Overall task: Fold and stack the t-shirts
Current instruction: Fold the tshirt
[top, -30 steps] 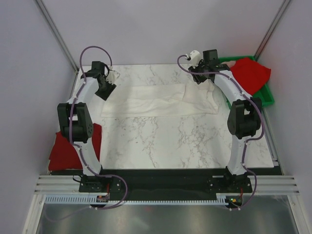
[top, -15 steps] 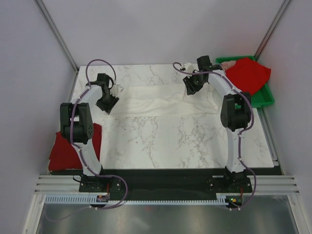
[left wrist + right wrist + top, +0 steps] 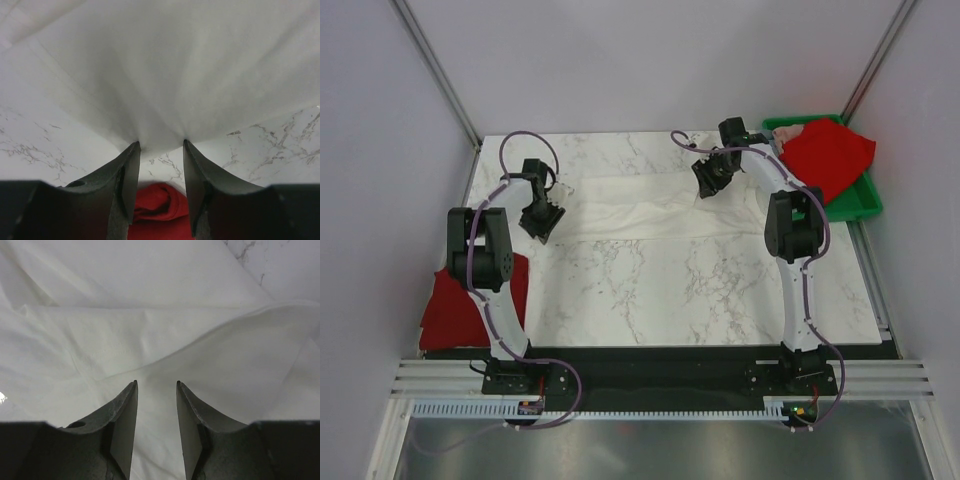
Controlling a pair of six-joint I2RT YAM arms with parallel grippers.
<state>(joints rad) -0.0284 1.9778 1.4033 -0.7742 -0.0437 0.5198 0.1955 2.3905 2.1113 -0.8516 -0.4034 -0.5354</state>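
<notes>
From high behind the arm bases, we are looking down on the whole white marble-patterned table top [image 3: 650, 290], far enough back to take in both arms. At the left wrist we are looking past the left gripper [image 3: 160, 145], very close over an edge of the large white cloth t-shirt [image 3: 165, 65]. At the right wrist we are looking past the right gripper [image 3: 156, 383], equally close, onto that same shirt, which all three views are sharing
</notes>
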